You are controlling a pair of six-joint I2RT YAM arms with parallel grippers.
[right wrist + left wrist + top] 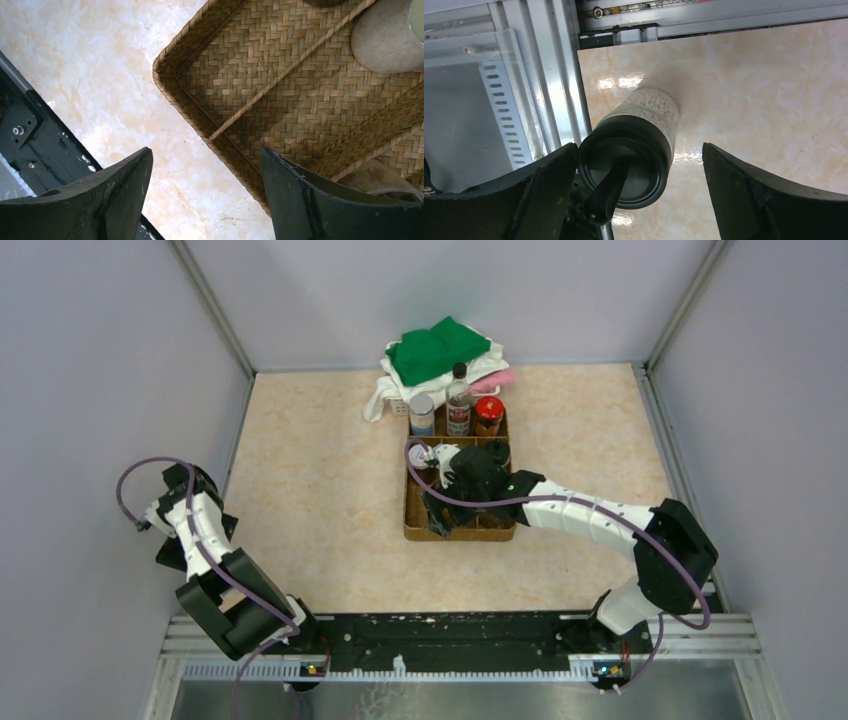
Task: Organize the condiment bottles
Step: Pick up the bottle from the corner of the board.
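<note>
**Left arm set to pick stray jar; right empty over tray**

The counter (320,490) carries the tray (409,502), toward the back, right of centre. Its back row holds three bottles: grey-lidded jar (422,406), tall bottle (459,398), red-lidded jar (488,414).

The right gripper (206,152) hangs over the tray's near-left corner. Its jaws are released with nothing between them, and the compartments below it look bare only at their near ends.

The black-lidded jar (651,107), full of white grains, sits on the counter just beside the rail (555,75), well apart from the tray. The left gripper (639,150) straddles it with jaws wide and not clenched. One jaw is just beside the lid, the other apart.

Step in hand, as I judge it: picking this jar. Next: centre, drop lower, clench on the body, lift, carry to a free spot in the tray. The right arm should clear the tray first.
</note>
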